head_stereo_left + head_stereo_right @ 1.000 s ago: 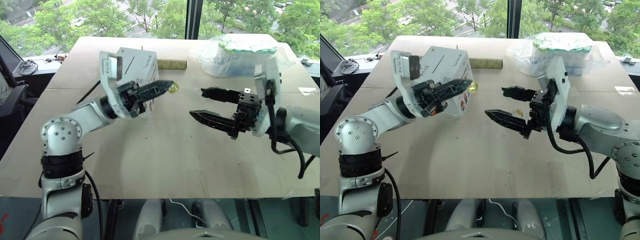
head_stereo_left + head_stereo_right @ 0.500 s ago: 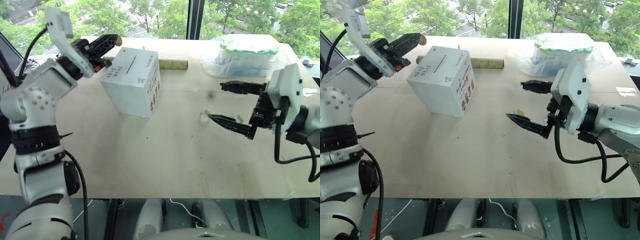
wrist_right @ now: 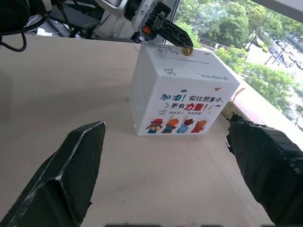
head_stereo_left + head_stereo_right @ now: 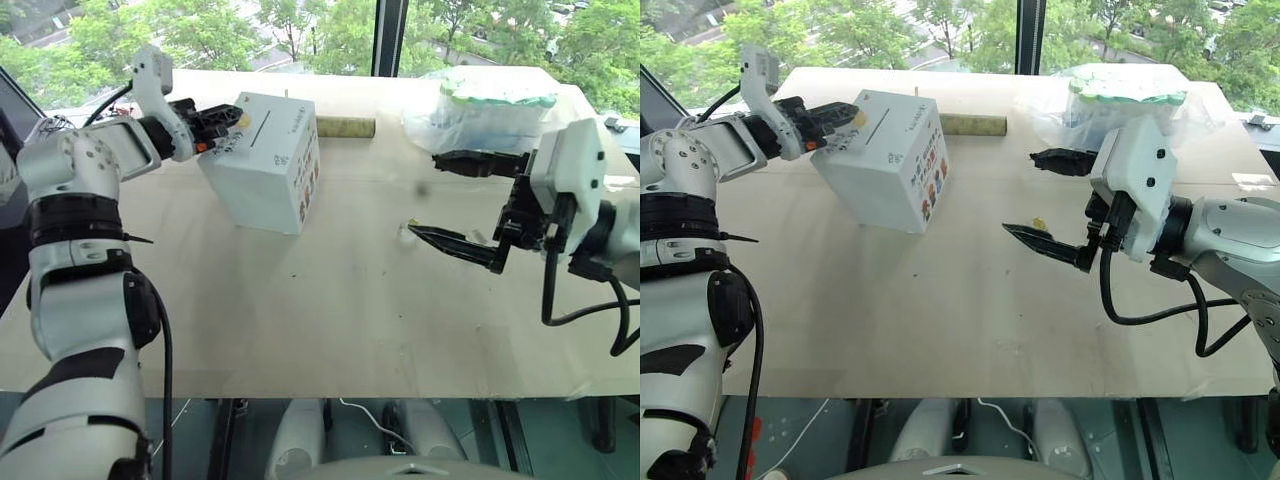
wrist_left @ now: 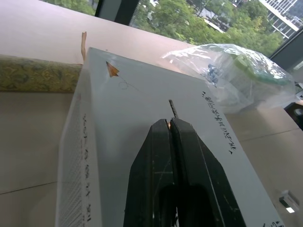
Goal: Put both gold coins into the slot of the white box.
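**Over the box top: a coin pinched at the slot's near end**

On the white box's (image 4: pixel 265 160) top face, the left gripper (image 4: pixel 233 119) holds one gold coin (image 3: pixel 188 50) between its pressed-together fingers, the disc poking out at the tips. From the left wrist camera only a sliver of gold shows between the two black fingers (image 5: pixel 156 156), with the thin dark slot (image 5: pixel 173 108) running away just past them. The left arm reaches in from the box's left side, forearm raised above the table (image 4: pixel 330 330) and the gripper lying roughly level, aimed across the top toward the right.

The box itself sits tilted on the table's far left part, its printed side with red and dark characters facing the right arm. Behind it lies a brown-tan tube (image 4: pixel 345 127), and farther right a clear bag of white-green containers (image 4: pixel 490 105).

The second gold coin (image 4: pixel 1039 223) rests on the table near the right gripper (image 4: pixel 1035 196). That gripper hovers above the table with its two fingers spread wide, one high and one low, pointing leftward toward the box and gripping nothing. The right forearm comes in from the table's right edge.
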You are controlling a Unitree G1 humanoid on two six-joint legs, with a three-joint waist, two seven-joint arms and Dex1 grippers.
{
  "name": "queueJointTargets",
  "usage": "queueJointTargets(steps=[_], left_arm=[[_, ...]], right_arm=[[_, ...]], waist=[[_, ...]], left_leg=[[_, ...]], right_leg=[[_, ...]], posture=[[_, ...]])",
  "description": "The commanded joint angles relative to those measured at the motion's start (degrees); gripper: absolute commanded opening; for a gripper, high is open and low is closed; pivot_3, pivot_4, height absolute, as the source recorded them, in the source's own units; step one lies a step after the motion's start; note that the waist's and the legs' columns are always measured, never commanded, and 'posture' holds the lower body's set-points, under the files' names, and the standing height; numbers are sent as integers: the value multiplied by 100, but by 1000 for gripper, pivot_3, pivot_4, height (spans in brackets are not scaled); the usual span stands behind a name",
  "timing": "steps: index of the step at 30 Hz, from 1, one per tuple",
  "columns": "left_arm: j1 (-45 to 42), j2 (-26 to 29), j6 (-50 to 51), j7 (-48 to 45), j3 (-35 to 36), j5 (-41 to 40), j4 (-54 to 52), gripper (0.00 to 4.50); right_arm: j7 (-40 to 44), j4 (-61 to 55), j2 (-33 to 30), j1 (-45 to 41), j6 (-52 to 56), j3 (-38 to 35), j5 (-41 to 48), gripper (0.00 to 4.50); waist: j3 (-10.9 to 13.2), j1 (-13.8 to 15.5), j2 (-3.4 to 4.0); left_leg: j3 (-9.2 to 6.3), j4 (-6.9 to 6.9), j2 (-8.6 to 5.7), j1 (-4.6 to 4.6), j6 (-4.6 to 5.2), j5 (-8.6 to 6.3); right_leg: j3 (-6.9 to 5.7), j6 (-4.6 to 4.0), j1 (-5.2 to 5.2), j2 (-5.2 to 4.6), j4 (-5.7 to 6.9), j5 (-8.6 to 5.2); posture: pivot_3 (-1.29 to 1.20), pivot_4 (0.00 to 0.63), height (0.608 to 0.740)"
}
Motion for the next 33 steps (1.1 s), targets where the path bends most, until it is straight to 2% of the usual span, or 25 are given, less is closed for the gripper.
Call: queueJointTargets(steps=[1,15,28,33], left_arm=[[-183,2,190,-119,65,82,-117,0],[67,-178,675,429,-157,661,-1061,0],[417,-448,1307,1242,-614,1100,-3209,0],[444,-947,2032,2088,-285,1308,-3676,0]], right_arm=[[79,-122,-34,-53,-97,-152,-59,4450],[127,-58,55,-106,-45,-188,18,4450],[195,-6,126,-169,-64,-16,-95,4450],[255,29,132,-217,-34,-4,-130,4450]], waist=[[0,-2,0],[0,-1,0],[0,27,0],[-1,99,0]], left_leg=[[0,0,0,0,0,0],[-1,11,1,1,-2,1],[-2,17,1,-1,-3,2],[-5,23,1,0,-3,1]], right_leg=[[0,0,0,0,0,0],[2,0,2,-3,9,0],[3,0,3,-4,11,1],[1,0,7,-3,11,1]], posture=[[0,150,740],[0,150,740],[0,150,740],[0,150,740]])
